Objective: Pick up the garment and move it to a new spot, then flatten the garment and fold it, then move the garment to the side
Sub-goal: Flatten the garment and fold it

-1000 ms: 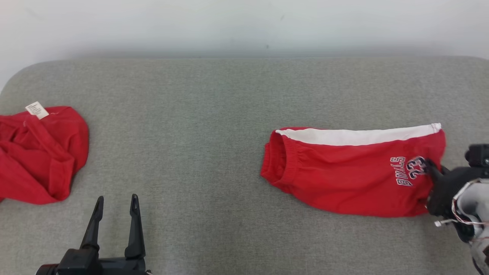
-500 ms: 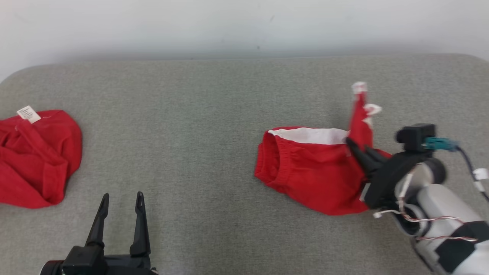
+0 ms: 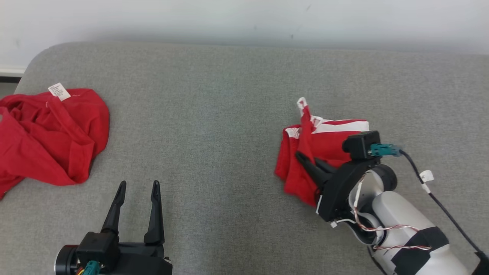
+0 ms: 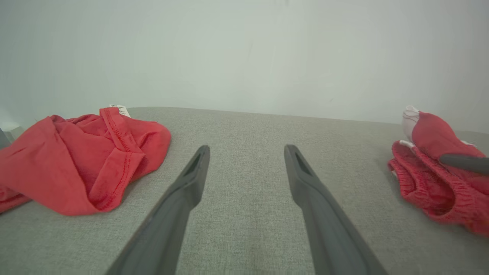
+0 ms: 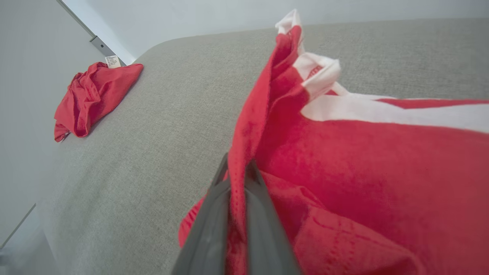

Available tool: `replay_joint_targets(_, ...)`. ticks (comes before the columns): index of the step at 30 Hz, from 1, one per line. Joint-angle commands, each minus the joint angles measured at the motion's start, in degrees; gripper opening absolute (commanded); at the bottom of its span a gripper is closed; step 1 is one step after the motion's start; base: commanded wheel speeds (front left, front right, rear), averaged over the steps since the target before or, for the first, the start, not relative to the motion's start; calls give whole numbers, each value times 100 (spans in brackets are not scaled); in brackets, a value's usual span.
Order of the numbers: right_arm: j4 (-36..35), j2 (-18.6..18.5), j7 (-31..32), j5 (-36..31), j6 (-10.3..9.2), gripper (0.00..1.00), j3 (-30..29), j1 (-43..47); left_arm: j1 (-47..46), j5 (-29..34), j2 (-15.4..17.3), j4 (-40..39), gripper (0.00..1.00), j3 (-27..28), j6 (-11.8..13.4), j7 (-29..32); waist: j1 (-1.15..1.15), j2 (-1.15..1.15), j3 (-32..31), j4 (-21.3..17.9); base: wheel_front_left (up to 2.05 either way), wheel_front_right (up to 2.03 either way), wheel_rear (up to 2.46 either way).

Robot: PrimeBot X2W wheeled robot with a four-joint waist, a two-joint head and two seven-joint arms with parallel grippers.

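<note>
Far left, a crumpled red cloth (image 3: pixel 49 133) lies bunched on the grey padded surface (image 3: pixel 214 114), its white label (image 3: pixel 59 91) flipped up at the far edge. A pale wall (image 3: pixel 229 19) rises behind.

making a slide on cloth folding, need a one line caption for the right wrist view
Right gripper pinches a raised fold of the red-and-white shorts on the grey cushion, second red garment beyond.
</note>
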Motion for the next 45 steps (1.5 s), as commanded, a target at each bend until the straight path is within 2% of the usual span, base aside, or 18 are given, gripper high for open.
replay_joint_targets(1,9,61,-3,-18,-13,0,21,44,-53,-21,-6,21,100,-11,25,-19,0,0,78,73,0,0,0)
replay_joint_targets(5,160,206,54,-92,-13,0,39,92,-93,-48,-5,56,100,-54,54,-19,0,0,110,78,0,0,0)
replay_joint_targets(6,186,215,-24,-161,-13,15,25,68,-100,-51,-5,66,100,-54,64,-19,0,0,107,67,0,0,0)
replay_joint_targets(7,200,242,-107,-187,-13,85,6,52,-107,-51,-6,81,100,-56,66,-19,0,0,97,54,0,0,0)
replay_joint_targets(8,199,256,-189,-214,-13,100,2,43,-108,-38,-5,99,100,-54,57,-19,0,0,80,38,0,0,0)
replay_joint_targets(13,-178,45,-795,-360,-13,100,-160,83,8,88,-5,148,100,88,-2,-19,0,0,-113,-136,0,0,0)
replay_joint_targets(23,-769,-570,-1011,-314,-13,100,-1127,1027,226,179,-5,56,100,359,-104,-19,0,0,-292,-294,0,0,0)
replay_joint_targets(28,-1152,-546,-914,-474,-13,100,-1160,1509,270,192,-5,7,100,379,-113,-19,0,0,-274,-306,0,0,0)
replay_joint_targets(33,-1388,-399,-746,-611,-13,100,-1049,1614,249,180,-5,19,100,309,-100,-19,0,0,-249,-254,0,0,0)
replay_joint_targets(37,-1269,-287,-601,-675,-13,100,-1033,1417,187,160,-4,53,100,244,-89,-19,0,0,-216,-172,0,0,0)
replay_joint_targets(42,-776,-198,-361,-575,-13,100,-1002,1171,122,98,-6,119,100,223,-110,-19,0,0,-175,-21,0,0,0)
replay_joint_targets(44,-617,-154,-259,-456,-13,0,-943,1118,125,97,-5,131,100,204,-100,-19,0,0,-179,41,0,0,0)
replay_joint_targets(45,-617,-154,-259,-456,-13,0,-943,1118,125,97,-5,131,100,204,-100,-19,0,0,-179,41,0,0,0)
